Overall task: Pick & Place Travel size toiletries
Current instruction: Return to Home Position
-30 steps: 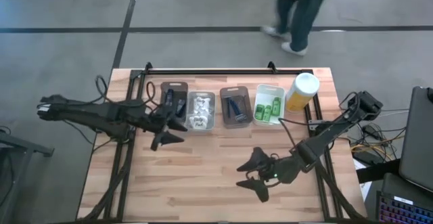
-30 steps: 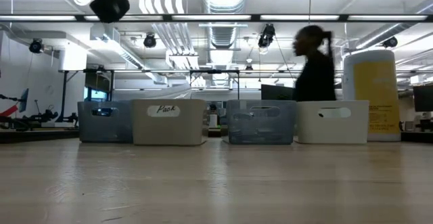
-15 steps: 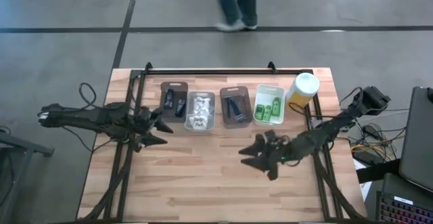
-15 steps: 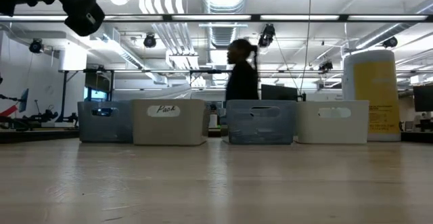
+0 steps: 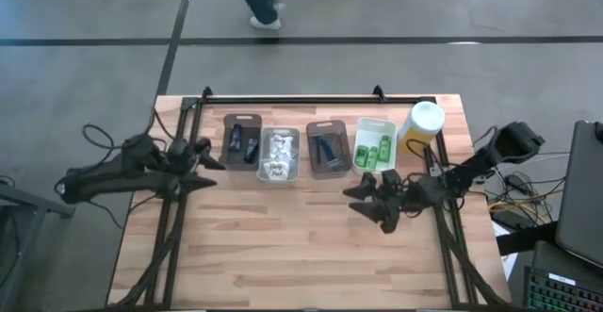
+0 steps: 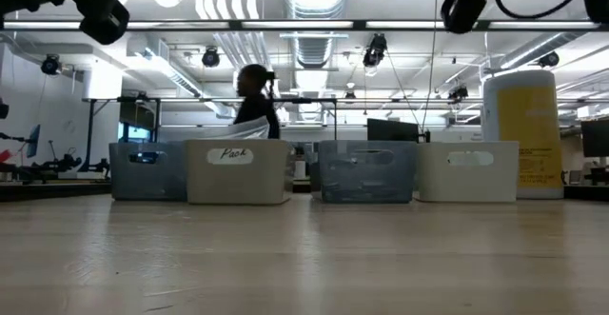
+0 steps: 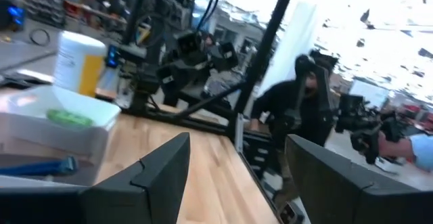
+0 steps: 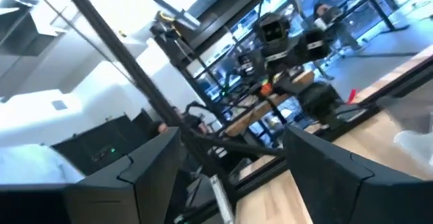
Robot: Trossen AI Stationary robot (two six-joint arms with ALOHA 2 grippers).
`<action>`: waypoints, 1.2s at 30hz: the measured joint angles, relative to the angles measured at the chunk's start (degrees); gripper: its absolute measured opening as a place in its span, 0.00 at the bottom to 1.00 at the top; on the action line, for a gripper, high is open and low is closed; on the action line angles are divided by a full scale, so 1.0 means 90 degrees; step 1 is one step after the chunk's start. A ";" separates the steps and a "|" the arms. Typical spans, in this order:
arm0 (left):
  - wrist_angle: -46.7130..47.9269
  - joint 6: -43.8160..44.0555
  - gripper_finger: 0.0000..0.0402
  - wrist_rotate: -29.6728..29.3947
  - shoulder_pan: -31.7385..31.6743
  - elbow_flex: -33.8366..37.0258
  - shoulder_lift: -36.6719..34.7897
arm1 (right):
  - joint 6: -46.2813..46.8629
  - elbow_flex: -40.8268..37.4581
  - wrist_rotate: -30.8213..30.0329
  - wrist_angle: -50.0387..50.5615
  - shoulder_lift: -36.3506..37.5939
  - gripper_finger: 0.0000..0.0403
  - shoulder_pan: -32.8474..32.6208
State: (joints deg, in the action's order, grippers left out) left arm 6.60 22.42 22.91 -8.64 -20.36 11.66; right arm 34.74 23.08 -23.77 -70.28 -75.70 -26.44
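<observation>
The toiletries lie in a row of four trays near the table's far edge: dark tubes (image 5: pixel 243 145), white packets (image 5: pixel 278 152), blue razors (image 5: pixel 328 148) and green bottles (image 5: pixel 374 152). The left wrist view shows a green bottle (image 7: pixel 67 118) and a blue razor (image 7: pixel 47 166). My left gripper (image 5: pixel 206 172) (image 7: pixel 237 183) hangs open and empty above the table, left of the trays. My right gripper (image 5: pixel 364 205) (image 8: pixel 233 176) is open and empty too, held in the air on the near side of the green bottles' tray. In the low view both show only at the top edge.
A tall yellow bottle with a white cap (image 5: pixel 421 126) stands right of the white tray (image 5: pixel 363 123). In the low view the trays (image 6: pixel 238 170) and the bottle (image 6: pixel 523 129) line up across the table. A person (image 6: pixel 255 106) walks in the room behind. Bare wood (image 5: pixel 283 246) fills the near half.
My left gripper has drawn back from beside the leftmost tray toward the table's left edge. My right gripper has moved from the near middle of the table toward the far edge, nearer the green bottles' tray. A person has walked leftward behind the table.
</observation>
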 joint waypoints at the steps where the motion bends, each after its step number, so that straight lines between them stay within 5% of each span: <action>1: -0.0001 0.0004 0.62 0.0004 -0.0089 -0.0002 -0.0030 | 0.0005 -0.0101 0.0156 -0.0097 0.0045 0.65 0.0080; 7: 0.0009 0.0008 0.62 -0.0010 -0.0536 -0.0007 -0.0046 | -0.0093 -0.0890 0.1239 -0.0498 0.0746 0.70 0.0534; 14: 0.0056 0.0240 0.62 -0.0781 -0.0842 -0.0021 -0.0046 | -0.0954 -0.1454 0.2126 0.0060 0.2513 0.76 0.0542; 24: 0.0092 0.0134 0.62 -0.1505 -0.0896 -0.0015 -0.0046 | -0.1369 -0.2022 0.1840 0.3088 0.5313 0.84 0.0540; 36: 0.0107 0.0165 0.62 -0.1558 -0.0894 0.0005 -0.0022 | -0.1789 -0.2508 0.0964 0.5286 0.7358 0.90 0.0571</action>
State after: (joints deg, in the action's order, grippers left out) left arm 7.56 23.90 8.88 -16.69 -20.32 11.46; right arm 18.64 0.51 -15.10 -22.71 -9.48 -21.30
